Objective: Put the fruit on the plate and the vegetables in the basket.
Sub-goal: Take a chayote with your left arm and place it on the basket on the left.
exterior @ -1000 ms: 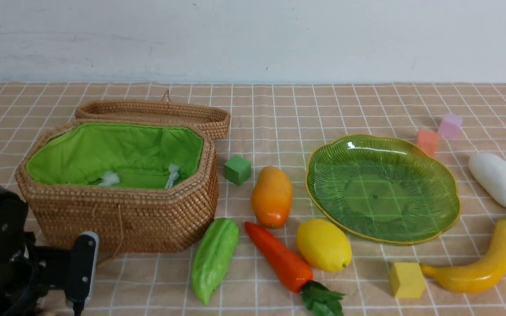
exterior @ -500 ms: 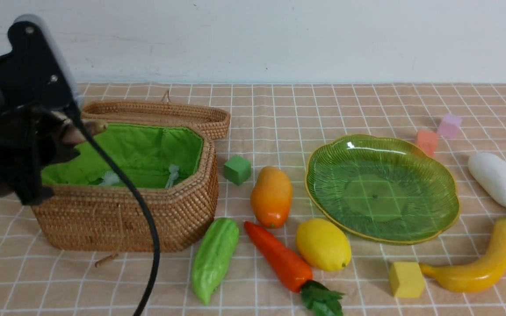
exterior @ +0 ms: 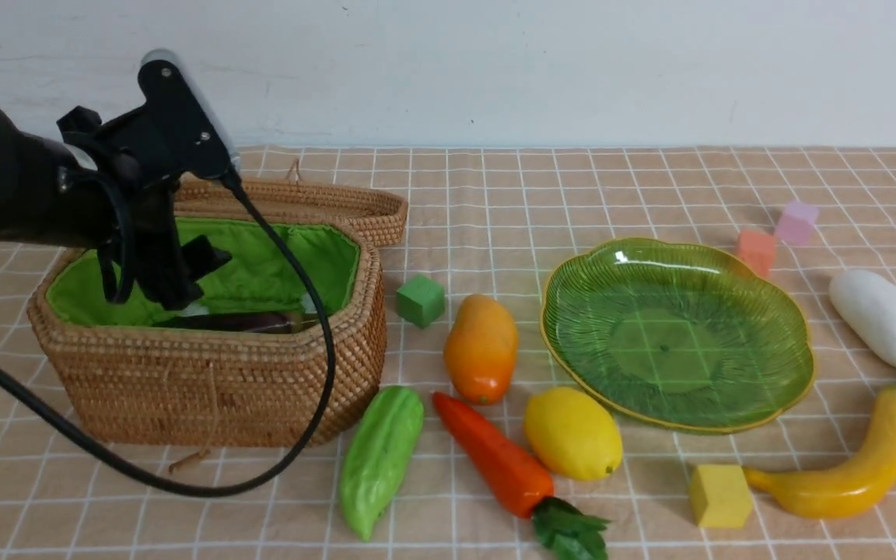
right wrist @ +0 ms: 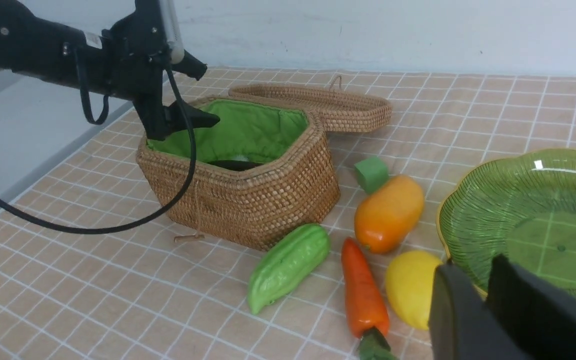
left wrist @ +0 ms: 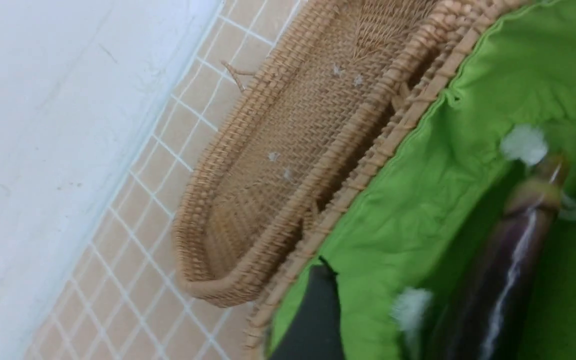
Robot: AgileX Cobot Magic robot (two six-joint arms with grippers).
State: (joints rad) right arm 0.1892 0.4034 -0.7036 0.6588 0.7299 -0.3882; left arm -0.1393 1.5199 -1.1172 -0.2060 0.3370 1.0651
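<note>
Jaws on left gripper (exterior: 193, 278) now spread, empty; eggplant (exterior: 242, 321) newly lying in basket (exterior: 215, 389). I count one vegetable done.

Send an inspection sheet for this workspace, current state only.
Surface: checked tablecloth, flat.
Job's things: eggplant in basket; gourd, carrot, radish, mango, lemon, banana on the tablecloth; plate holds no fruit.
Clutter: green cube, yellow cube, orange cube, pink cube.
Grippers: left gripper open over basket; right gripper shut, holding nothing.
Cables: black cable loops in front of basket.
Surroundings: white wall behind; nothing else seen.
</note>
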